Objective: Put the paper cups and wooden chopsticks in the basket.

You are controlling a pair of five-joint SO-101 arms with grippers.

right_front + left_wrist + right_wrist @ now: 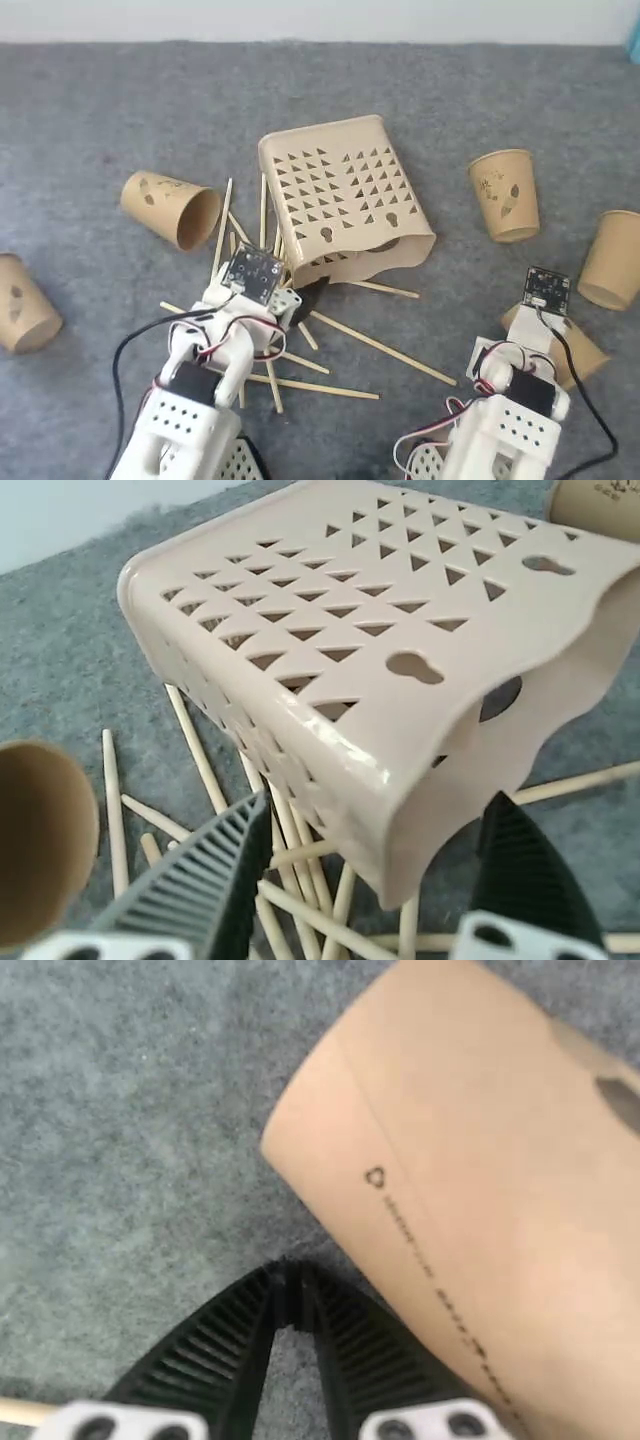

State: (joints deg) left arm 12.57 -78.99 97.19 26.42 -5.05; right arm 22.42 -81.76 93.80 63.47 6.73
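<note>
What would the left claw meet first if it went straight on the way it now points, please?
Probably the basket: its near corner sits in line between the fingers of the open left claw, with chopsticks lying beneath. The gap is hard to judge.

In the high view, the left cup and the right cup are cut off by the frame's side edges, a third cup at lower right lies mostly under an arm, and some chopsticks run beneath the basket.
</note>
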